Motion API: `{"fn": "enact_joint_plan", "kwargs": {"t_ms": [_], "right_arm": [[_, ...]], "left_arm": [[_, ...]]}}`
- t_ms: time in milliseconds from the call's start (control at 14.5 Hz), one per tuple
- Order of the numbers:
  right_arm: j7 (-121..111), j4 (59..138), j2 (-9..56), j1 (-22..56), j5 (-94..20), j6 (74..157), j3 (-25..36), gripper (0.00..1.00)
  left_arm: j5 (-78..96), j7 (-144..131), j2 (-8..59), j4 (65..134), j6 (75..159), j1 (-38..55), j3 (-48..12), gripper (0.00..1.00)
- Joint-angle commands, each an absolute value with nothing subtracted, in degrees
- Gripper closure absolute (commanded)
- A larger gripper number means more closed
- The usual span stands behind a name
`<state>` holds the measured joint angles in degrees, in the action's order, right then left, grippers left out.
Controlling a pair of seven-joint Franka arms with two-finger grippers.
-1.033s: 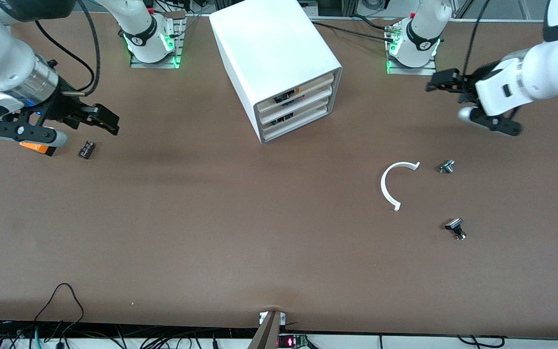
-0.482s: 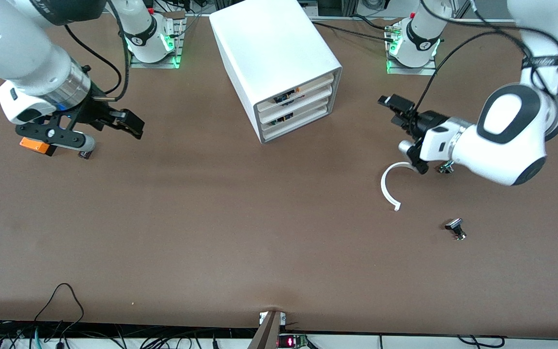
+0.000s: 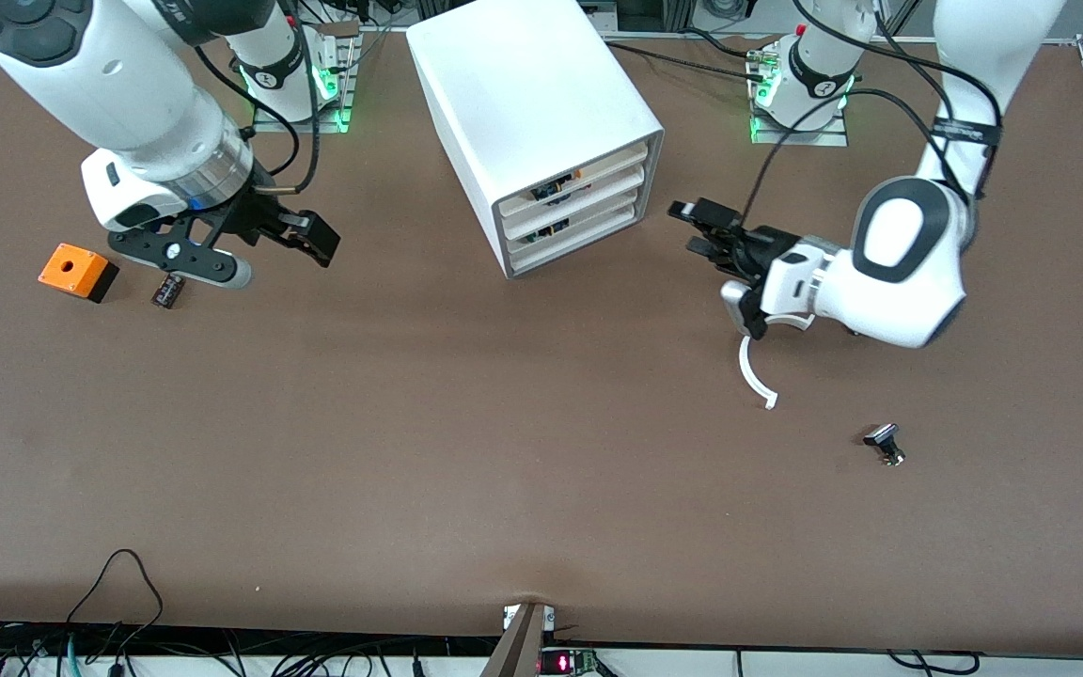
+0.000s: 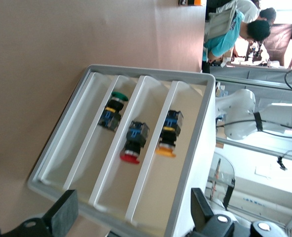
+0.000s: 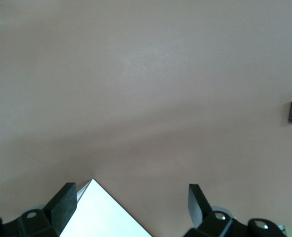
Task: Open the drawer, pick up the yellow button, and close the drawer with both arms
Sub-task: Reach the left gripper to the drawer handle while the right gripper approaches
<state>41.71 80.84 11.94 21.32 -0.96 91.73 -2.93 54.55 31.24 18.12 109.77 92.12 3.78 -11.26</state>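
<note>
The left hand [image 3: 701, 230] hangs with fingers spread, empty, over the desk [image 3: 410, 423] in front of the white cabinet [image 3: 532, 113], facing its drawers; the uppermost drawer [image 3: 588, 169] sits pushed in, and the left wrist view shows the orange-yellow-capped button [image 4: 168, 136] lying inside it; a red-capped and a green-capped button lie in the two drawers below; a white curved strip [image 3: 753, 371] rests on the desk under the left arm; the right hand [image 3: 311, 235], fingers also spread and empty, hovers toward the right arm's end, near a small black component [image 3: 167, 290] and an orange box [image 3: 76, 271].
</note>
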Motion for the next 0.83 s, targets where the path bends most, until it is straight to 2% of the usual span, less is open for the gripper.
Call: {"fn": "enact_joint_plan", "kwargs": {"t_ms": [0,207,413,620,757], "right_arm": [[45.34,77.0,14.58,23.11,-1.58,91.14,-2.55,0.0],[46.4,75.85,16.17,24.87,-1.58,91.05,-2.55,0.0],[48.86,74.89,17.13,26.45,-1.58,91.41,-2.55,0.0],[50.44,73.48,18.54,27.86,-1.58,91.14,-2.55,0.0],[52.29,73.3,18.98,28.56,-1.58,91.41,-2.55,0.0]], "left_arm": [[58.7,33.31,12.05,118.64,100.44,3.34,-15.71,0.01],[59.33,34.53,11.87,120.84,104.05,3.34,-18.27,0.03],[59.33,36.03,10.9,122.86,104.5,3.25,-20.12,0.21],[60.37,36.12,8.71,125.5,104.5,3.16,-20.57,0.3],[61.08,36.21,8.26,126.03,104.59,3.34,-20.92,0.32]]}}
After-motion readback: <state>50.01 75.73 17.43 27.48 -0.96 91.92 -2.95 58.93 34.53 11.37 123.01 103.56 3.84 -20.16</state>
